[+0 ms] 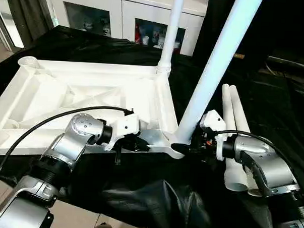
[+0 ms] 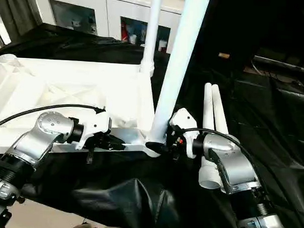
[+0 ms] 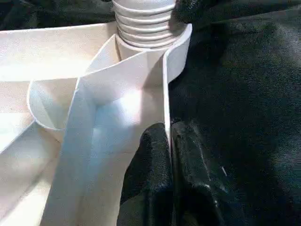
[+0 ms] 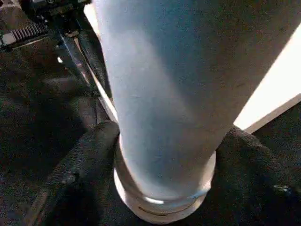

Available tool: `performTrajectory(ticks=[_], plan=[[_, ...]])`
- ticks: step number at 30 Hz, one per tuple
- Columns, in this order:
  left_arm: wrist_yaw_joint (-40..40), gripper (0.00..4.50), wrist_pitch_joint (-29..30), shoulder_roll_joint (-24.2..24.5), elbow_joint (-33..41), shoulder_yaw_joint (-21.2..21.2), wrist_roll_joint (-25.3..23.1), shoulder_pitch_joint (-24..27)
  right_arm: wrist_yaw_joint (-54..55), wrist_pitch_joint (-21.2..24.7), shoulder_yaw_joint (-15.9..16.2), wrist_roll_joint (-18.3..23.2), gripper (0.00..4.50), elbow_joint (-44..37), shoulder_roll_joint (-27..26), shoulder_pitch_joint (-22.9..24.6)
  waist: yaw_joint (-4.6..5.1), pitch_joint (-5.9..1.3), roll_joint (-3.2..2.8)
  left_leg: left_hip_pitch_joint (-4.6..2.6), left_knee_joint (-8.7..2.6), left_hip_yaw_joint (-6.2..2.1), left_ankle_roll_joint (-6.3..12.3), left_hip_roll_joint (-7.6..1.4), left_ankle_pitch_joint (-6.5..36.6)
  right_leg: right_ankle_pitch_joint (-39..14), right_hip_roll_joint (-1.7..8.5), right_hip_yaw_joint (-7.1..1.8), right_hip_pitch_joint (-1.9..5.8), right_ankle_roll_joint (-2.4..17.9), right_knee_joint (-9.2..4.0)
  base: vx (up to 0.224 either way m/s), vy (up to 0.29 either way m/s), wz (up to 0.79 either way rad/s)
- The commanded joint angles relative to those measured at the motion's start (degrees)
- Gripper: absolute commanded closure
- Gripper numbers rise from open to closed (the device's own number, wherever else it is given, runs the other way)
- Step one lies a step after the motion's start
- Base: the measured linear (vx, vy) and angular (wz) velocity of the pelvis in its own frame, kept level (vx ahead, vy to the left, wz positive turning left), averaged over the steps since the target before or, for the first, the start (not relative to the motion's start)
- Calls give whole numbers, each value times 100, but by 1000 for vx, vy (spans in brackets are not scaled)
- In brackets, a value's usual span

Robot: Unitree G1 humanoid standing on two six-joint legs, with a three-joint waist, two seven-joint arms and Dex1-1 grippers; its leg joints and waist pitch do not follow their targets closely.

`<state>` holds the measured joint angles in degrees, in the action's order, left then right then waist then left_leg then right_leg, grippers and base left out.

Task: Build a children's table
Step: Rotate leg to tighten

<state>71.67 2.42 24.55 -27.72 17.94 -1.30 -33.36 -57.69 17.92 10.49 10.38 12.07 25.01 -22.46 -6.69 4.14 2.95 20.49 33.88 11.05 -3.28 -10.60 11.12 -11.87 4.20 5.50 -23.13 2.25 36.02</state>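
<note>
The white plastic rectangular table top [image 1: 87, 98] lies upside down on the black-draped bench [image 1: 274, 99], ribbed underside up. Two long white tapered tubular legs stand in its corner sockets: a far leg [image 1: 169, 34] at the far right corner, upright, and a near leg [image 1: 214, 66] at the near right corner, leaning to the right. Two more white legs [image 1: 231, 137] lie side by side on the bench, just right of the top.

The left gripper [image 1: 135, 142] is pressed together on the near rim of the table top; the left wrist view shows its black fingers [image 3: 150, 169] pinching the thin rim wall, one on each side. The threaded end of the near leg [image 3: 146, 23] sits in the socket just beyond.

The right gripper [image 1: 183, 147] stands at the foot of the near leg. Its black fingers [image 4: 89, 160] are spread apart, one on either side of the leg's base and against it. Whether they press firmly cannot be told.

A white cabinet [image 1: 121, 11] stands behind the bench.
</note>
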Motion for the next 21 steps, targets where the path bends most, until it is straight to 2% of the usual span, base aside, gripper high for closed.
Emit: performTrajectory(ticks=[1,6,7,8,9,10,13,14,15,16,18,20,21], plan=[[-8,450,-93,-56,255,5,117,-64,6,-98,77,-98,152,99,17,1,-9,-442,-5,-32,-341,-140,291,-326,432,-248,536,-406,390,1202,-368,0,0,0],[-347,450,20,-102,147,-40,-26,-98,573,-199,-45,-204,175,455,-283,38,-2,-448,-1,-27,-331,-137,280,-316,403,-229,531,-406,384,1184,-362,0,0,0],[-462,450,72,-122,102,-52,-77,-115,737,-199,-78,-232,176,542,-361,39,8,-444,-8,-35,-337,-137,246,-321,388,-239,526,-405,369,1189,-360,0,0,0],[-633,450,125,-163,31,-75,-138,-143,986,-174,-137,-259,178,658,-484,39,25,-449,2,-26,-340,-143,205,-316,430,-321,532,-401,386,1182,-367,0,0,0],[-1046,450,390,-315,-104,-166,-204,-213,1542,-59,-278,-267,179,911,-789,22,40,-439,-6,-33,-345,-139,163,-315,472,-441,534,-406,376,1153,-381,0,0,0],[-1046,450,390,-315,-104,-166,-204,-213,1542,-59,-278,-267,180,911,-789,22,41,-428,-12,-43,-353,-142,123,-316,507,-541,535,-404,367,1142,-402,0,0,0],[-2162,450,864,-717,-452,-313,-451,-458,2897,47,-587,-348,180,1608,-1447,-146,84,-390,-14,-86,-397,-159,-69,-319,875,-1227,540,-394,330,1017,-490,0,0,0],[-2488,450,1016,-853,-571,-355,-506,-545,3251,56,-669,-353,180,1810,-1627,-210,83,-406,-18,-111,-389,-161,-150,-311,986,-1465,556,-395,334,956,-518,0,0,0],[-2488,450,1016,-853,-571,-355,-506,-545,3251,56,-669,-353,180,1810,-1627,-210,89,-405,-15,-121,-392,-160,-165,-319,1029,-1534,562,-404,323,935,-531,0,0,0],[-2838,450,1254,-1044,-697,-432,-508,-652,3618,51,-754,-339,180,2054,-1845,-300,83,-398,-18,-101,-398,-168,-176,-317,1021,-1524,560,-406,334,895,-529,0,0,0],[-3156,450,1460,-1282,-842,-472,-508,-784,3943,-3,-818,-310,180,2376,-2135,-445,101,-386,-26,-127,-410,-164,-180,-311,1147,-1554,541,-405,300,886,-548,0,0,0],[-3519,450,1577,-1699,-1084,-401,-561,-956,4297,-334,-810,-371,180,3017,-2592,-878,112,-388,-30,-113,-406,-169,-212,-300,1194,-1703,567,-401,308,884,-569,0,0,0],[-3530,450,1534,-1740,-1109,-373,-585,-961,4324,-397,-867,-328,180,3119,-2652,-976,105,-382,-34,-121,-409,-177,-214,-300,1229,-1785,563,-394,306,854,-585,0,0,0]])
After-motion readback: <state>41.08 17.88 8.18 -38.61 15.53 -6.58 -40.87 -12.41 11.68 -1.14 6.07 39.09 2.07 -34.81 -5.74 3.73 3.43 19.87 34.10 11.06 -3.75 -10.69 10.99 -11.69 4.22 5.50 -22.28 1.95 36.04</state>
